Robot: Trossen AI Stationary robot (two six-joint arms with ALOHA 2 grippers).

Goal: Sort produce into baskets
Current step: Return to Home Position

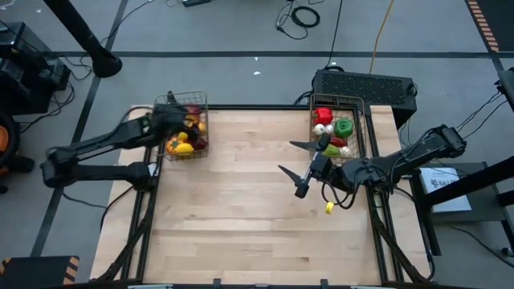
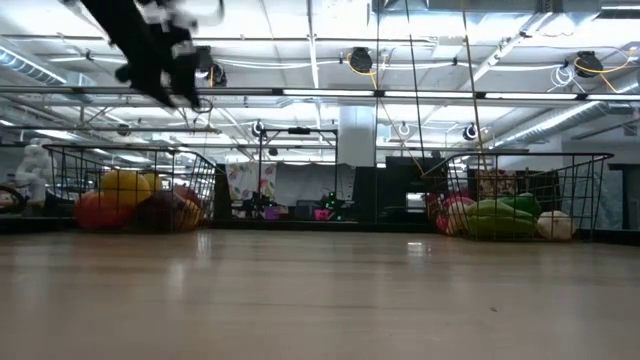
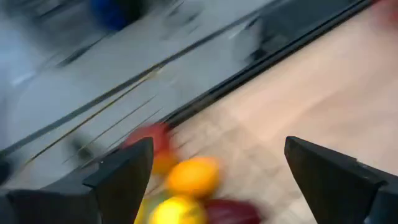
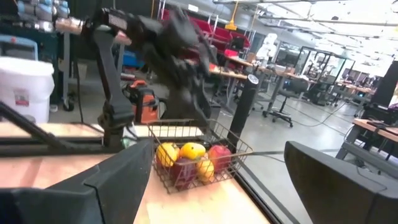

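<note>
From my seat, taking the high view as a clock face with 12 at the table's (image 1: 241, 225) far edge, the left arm reaches in from 9 o'clock, raised high and bent. The left gripper (image 1: 171, 119) hovers over the left basket (image 1: 197, 98) at about 10 o'clock. In the left wrist view its fingers (image 3: 124, 171) stand wide apart and carry nothing.

The right arm comes in from 3 o'clock, elbow bent. The right gripper (image 1: 285, 156) hangs just past the table's middle toward 2 o'clock, beside the right basket (image 1: 341, 99) at 1 o'clock — spread wide too, and empty.

The left basket holds a heap of warm colours: a lemon (image 3: 177, 211), an orange (image 3: 194, 176) and a dark red piece (image 3: 233, 210), packed close. The right basket holds a red pepper (image 1: 324, 116), a green pepper (image 1: 344, 127) and white garlic (image 1: 320, 128) — all sitting inside the wire walls.
</note>
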